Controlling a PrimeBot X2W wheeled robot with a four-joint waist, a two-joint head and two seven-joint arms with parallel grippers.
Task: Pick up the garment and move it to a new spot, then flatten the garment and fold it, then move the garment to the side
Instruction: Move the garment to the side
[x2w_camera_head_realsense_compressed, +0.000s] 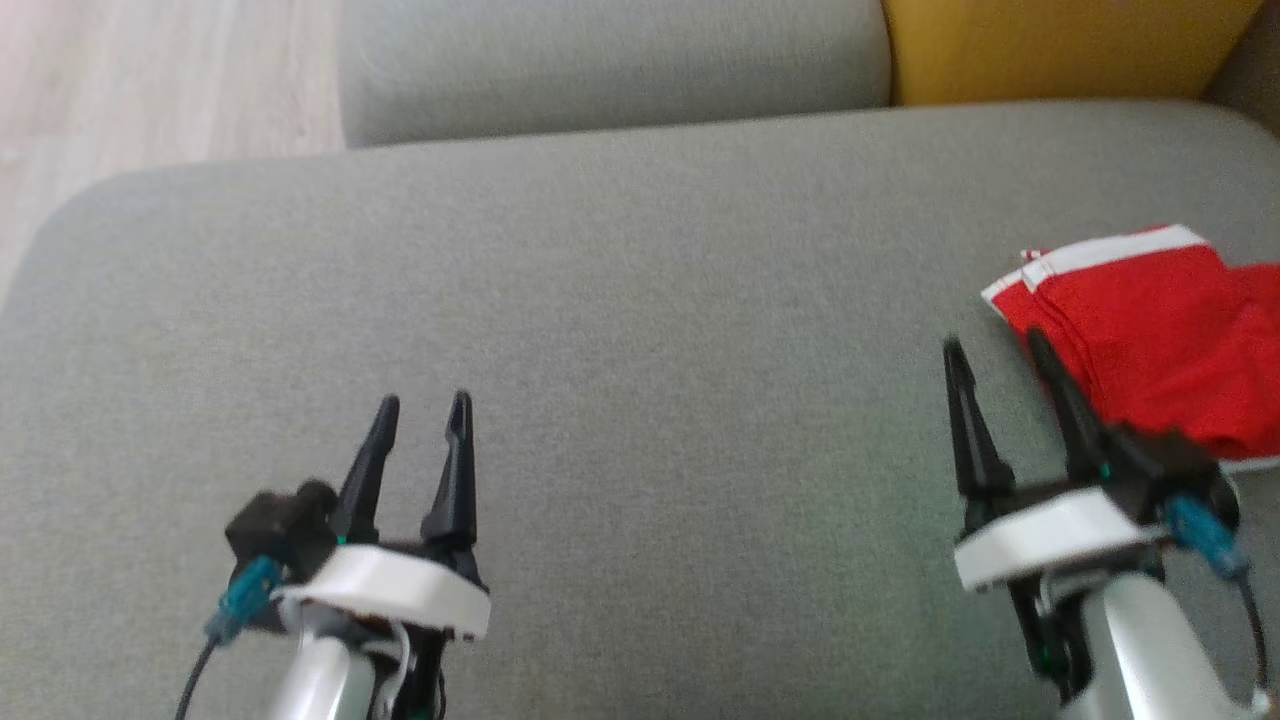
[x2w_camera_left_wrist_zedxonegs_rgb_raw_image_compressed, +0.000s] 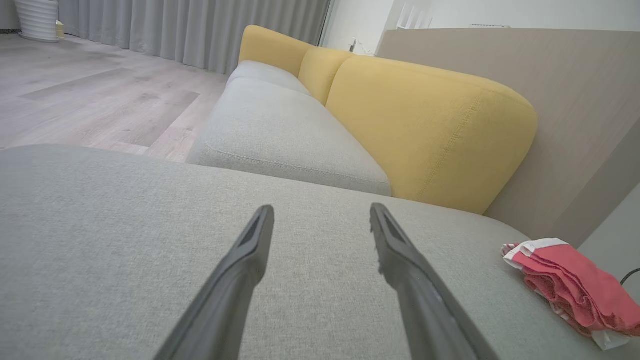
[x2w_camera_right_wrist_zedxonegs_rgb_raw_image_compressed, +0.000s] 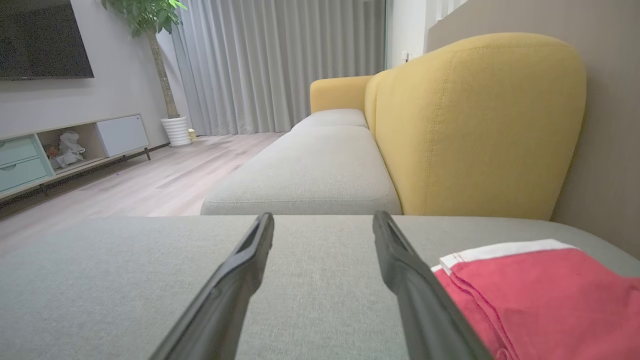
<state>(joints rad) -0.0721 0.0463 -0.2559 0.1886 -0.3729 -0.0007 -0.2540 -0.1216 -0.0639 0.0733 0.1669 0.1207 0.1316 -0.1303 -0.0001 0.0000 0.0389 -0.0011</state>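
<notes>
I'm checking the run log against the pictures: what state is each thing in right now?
Garment: folded, lying on the right side of the cushion.
Left gripper: open, empty.
Right gripper: open, empty, next to the garment.
Curtains: drawn shut.
Television: screen dark.
Drawers: shut.

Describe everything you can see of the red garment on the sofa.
The red garment is soft fabric with a white band along one edge. It lies folded in several stacked layers at the right side of the grey seat cushion, resting on it. The open right gripper sits close beside it; contact cannot be told.
</notes>
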